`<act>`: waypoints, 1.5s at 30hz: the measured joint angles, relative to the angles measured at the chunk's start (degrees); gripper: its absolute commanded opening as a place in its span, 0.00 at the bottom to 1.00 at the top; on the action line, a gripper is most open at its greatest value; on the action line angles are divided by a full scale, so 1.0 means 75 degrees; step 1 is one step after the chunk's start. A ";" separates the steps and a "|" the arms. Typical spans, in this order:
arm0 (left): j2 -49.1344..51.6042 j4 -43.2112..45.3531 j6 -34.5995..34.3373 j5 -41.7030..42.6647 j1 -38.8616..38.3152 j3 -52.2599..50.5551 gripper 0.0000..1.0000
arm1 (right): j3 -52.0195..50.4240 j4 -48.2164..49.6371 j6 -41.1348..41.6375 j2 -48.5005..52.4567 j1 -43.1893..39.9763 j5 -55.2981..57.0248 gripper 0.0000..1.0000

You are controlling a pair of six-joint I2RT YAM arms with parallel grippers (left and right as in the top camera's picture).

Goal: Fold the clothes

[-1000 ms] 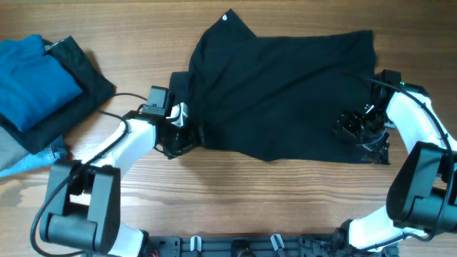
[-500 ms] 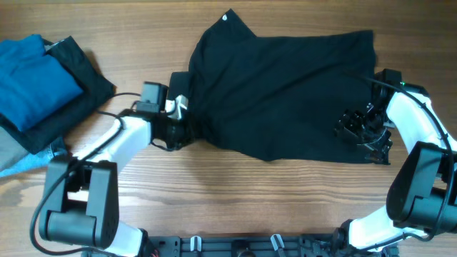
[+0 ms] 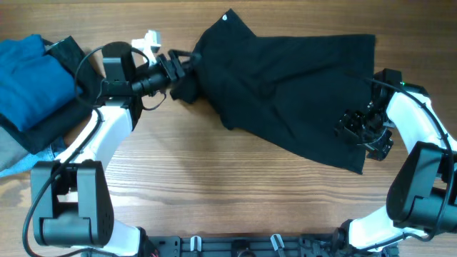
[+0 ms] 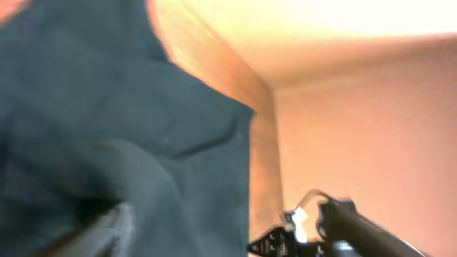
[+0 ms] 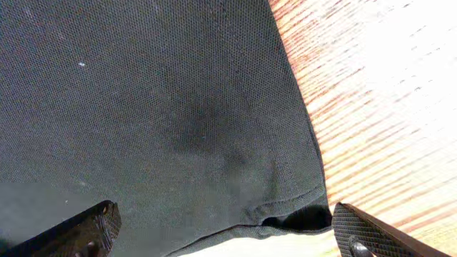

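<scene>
The clothes (image 3: 285, 78), one large black garment, lie spread across the back middle of the wooden table, with a small white mark at the top corner (image 3: 227, 17). My left gripper (image 3: 180, 66) is raised at the garment's left edge and open by a bunch of the fabric, which hangs up off the table. The fabric fills the left half of the left wrist view (image 4: 107, 143), blurred. My right gripper (image 3: 363, 132) is at the garment's lower right corner. In the right wrist view its fingers (image 5: 228, 239) are wide apart, with the hem (image 5: 285, 214) between them.
A folded bright blue garment (image 3: 32, 78) lies on a plain black folded cloth (image 3: 89, 89) at the far left. Grey and denim fabric (image 3: 14, 157) lies below them at the table's left edge. Bare wood (image 3: 228, 185) runs along the front.
My left gripper has risen and swung back, pulling the garment's left edge with it. The front hem now runs diagonally. The right arm has barely moved.
</scene>
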 measured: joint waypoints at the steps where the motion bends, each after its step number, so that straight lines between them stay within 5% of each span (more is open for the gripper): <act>1: 0.0000 -0.0321 -0.0099 -0.0254 -0.0012 0.0000 0.96 | 0.0000 0.0000 0.0000 0.0000 0.0000 0.0000 1.00; 7: -0.0003 -0.2932 0.0265 -0.0956 -0.0294 0.0006 0.95 | 0.0000 0.0020 0.0000 0.0000 0.0000 0.0000 1.00; 13: -0.0003 -0.5251 0.1311 -0.1346 -0.0880 -0.0029 0.79 | 0.0000 0.0026 0.0000 0.0000 0.0000 0.0000 1.00; 17: -0.0003 -0.6018 0.2224 -0.2025 -0.1489 -0.0032 0.85 | -0.0006 0.0026 0.0000 0.0000 0.0000 0.0000 1.00; 33: 0.0152 -0.5097 0.2967 -0.5007 -0.4331 -0.0032 0.78 | -0.0006 -0.0012 0.0000 0.0000 0.0000 0.0000 1.00; 43: 0.0883 -0.4226 0.3179 -0.6461 -0.4750 -0.0026 0.54 | -0.0006 -0.0070 0.0000 0.0000 0.0000 0.0000 1.00; 45: 0.0921 -0.4141 0.3220 -0.6575 -0.4747 -0.0026 0.37 | -0.0006 -0.0070 0.0000 0.0000 0.0000 0.0000 1.00</act>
